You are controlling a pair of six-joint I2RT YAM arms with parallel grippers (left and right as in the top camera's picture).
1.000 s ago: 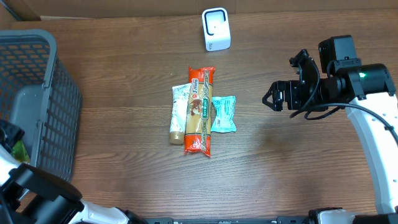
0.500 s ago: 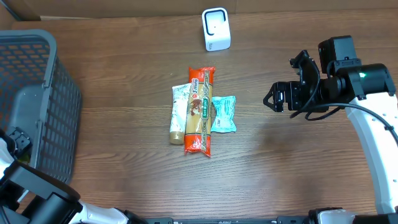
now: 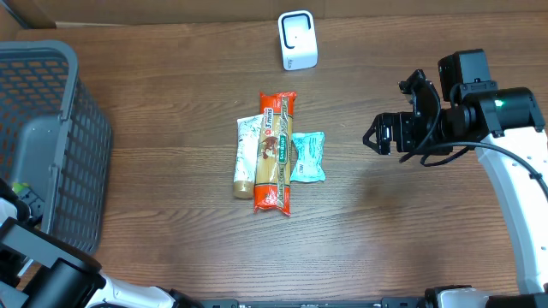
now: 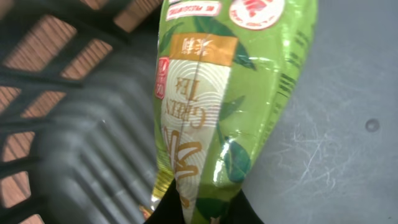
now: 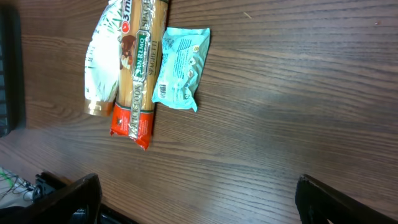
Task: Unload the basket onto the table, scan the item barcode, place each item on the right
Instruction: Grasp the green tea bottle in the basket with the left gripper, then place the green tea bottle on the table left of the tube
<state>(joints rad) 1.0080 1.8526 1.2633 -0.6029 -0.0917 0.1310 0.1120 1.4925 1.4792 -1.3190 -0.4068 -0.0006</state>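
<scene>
Left gripper (image 4: 200, 213): jaws pinched tight on the lower end of a green tea packet (image 4: 217, 106). The packet runs up and away from the fingertips, printed face to the camera. It is inside the basket (image 3: 51, 103), with grey floor to the right of the jaws and mesh wall to the left.

Right gripper (image 3: 373, 137): jaws spread wide, nothing between them, over the wooden table (image 3: 411, 231). Ahead of these jaws, well apart, three items lie side by side: teal packet (image 5: 180, 60) nearest, then spaghetti pack (image 5: 140, 68), then white pouch (image 5: 102, 59). White scanner (image 3: 297, 40) stands upright, well off to one side of the right jaws.
</scene>
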